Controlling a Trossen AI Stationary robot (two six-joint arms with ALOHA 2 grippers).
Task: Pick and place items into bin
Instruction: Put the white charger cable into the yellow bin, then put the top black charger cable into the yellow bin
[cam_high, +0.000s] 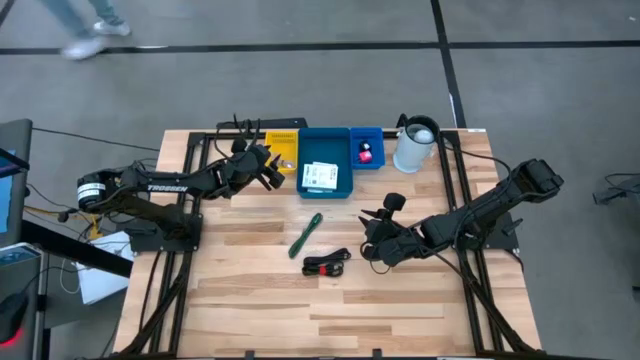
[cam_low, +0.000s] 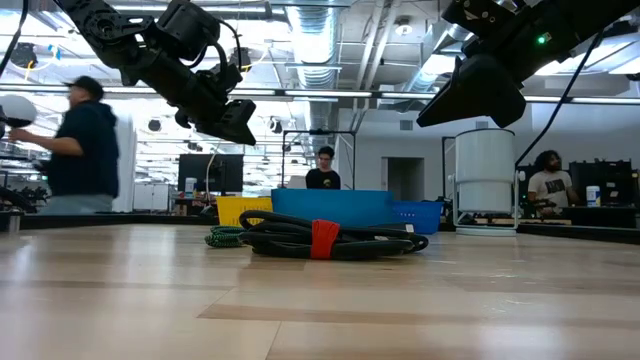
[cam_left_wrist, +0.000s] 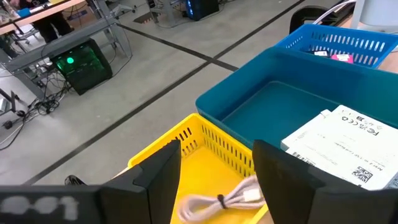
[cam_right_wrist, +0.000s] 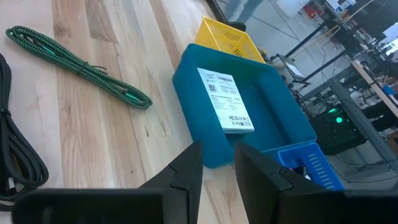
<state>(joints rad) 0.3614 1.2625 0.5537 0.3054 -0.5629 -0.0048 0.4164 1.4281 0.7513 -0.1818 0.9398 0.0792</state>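
Observation:
My left gripper (cam_high: 270, 167) (cam_left_wrist: 217, 163) hovers open over the yellow basket (cam_left_wrist: 186, 146), where a coiled white cable (cam_left_wrist: 224, 199) lies on the floor. The teal bin (cam_high: 325, 163) holds a white printed packet (cam_right_wrist: 225, 99) lying flat. A pink piece (cam_high: 366, 152) sits in the small blue basket (cam_high: 366, 147). A green braided cord (cam_high: 306, 235) (cam_right_wrist: 81, 68) and a black-and-red cable (cam_high: 326, 264) (cam_low: 322, 238) lie on the table. My right gripper (cam_high: 368, 232) (cam_right_wrist: 217, 155) hangs above the table, right of both cords, with a narrow gap between its fingers, touching nothing.
A white jug (cam_high: 415, 145) stands at the table's far right, beside the blue basket. The three containers line the far edge. Bare wood lies along the near half of the table (cam_high: 300, 320). People stand and sit in the room beyond (cam_low: 80, 140).

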